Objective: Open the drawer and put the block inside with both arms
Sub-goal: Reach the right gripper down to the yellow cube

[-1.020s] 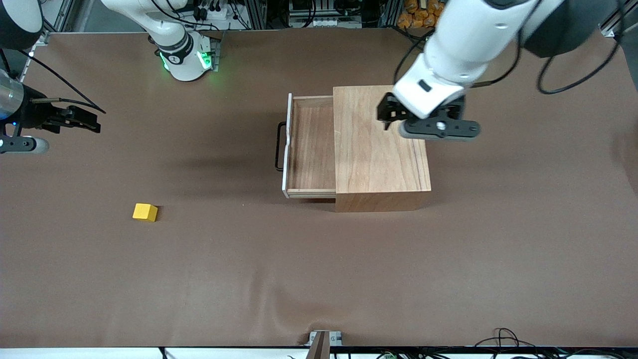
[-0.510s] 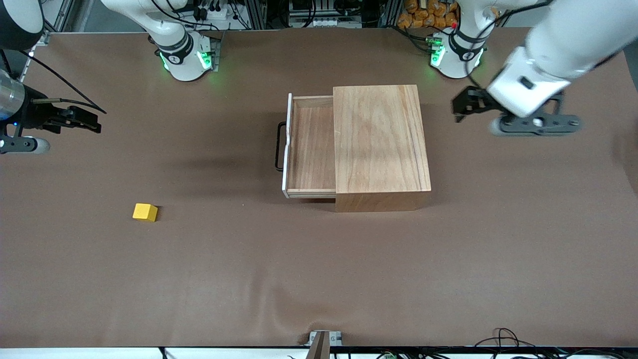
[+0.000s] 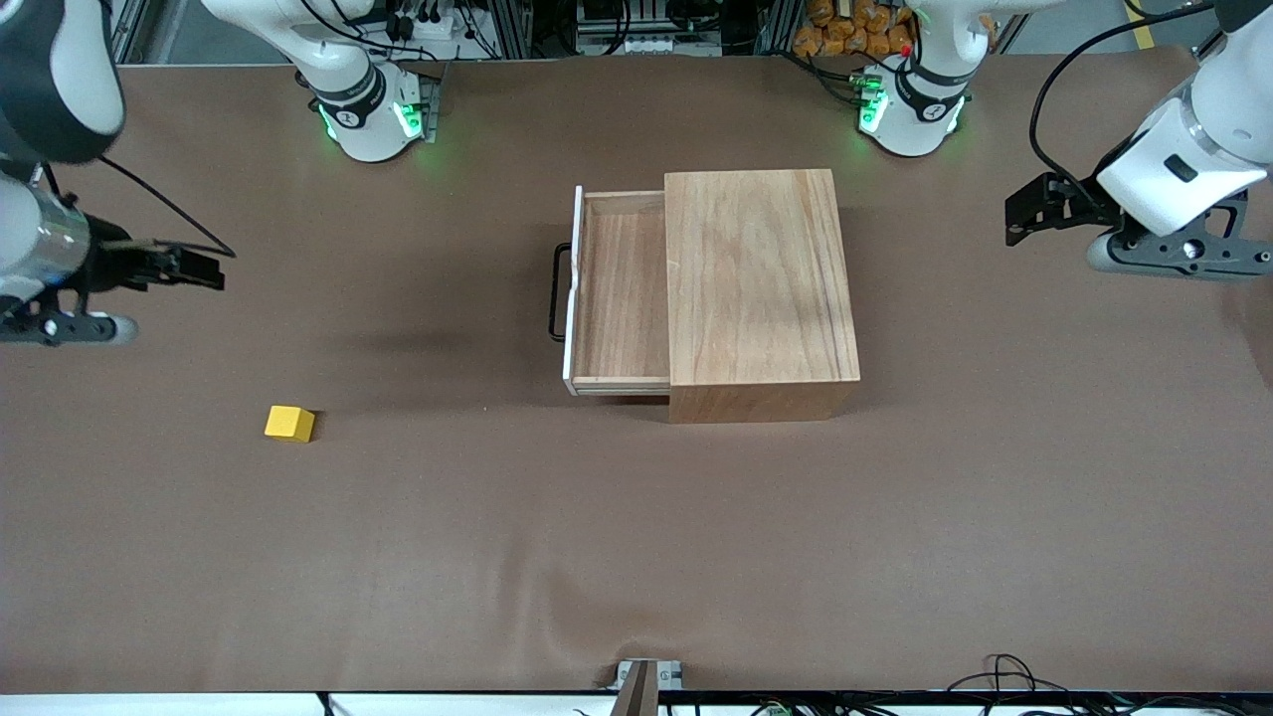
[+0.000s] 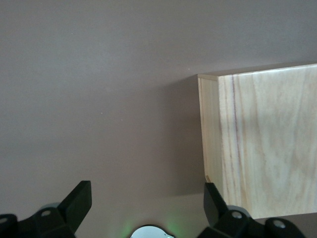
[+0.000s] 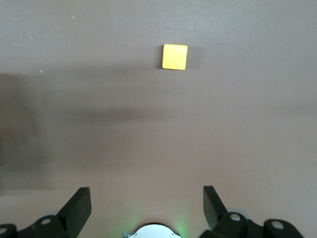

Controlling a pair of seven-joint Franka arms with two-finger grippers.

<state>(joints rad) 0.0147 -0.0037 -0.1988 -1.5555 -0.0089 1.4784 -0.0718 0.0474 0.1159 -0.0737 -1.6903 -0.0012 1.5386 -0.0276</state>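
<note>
The drawer stands pulled out of the wooden box, its white front and black handle facing the right arm's end. Nothing lies in its tray. The yellow block rests on the table toward the right arm's end, nearer to the front camera than the drawer. My right gripper hangs open over bare table at that end; its wrist view shows the block ahead of the open gripper. My left gripper is open over the table beside the box, holding nothing.
Brown cloth covers the table. The arms' green-lit bases stand along the edge farthest from the front camera. Cables lie at the edge nearest it.
The left arm swung from over the box out toward its own end of the table. The right gripper shifted slightly toward the block. Drawer and block stayed put.
</note>
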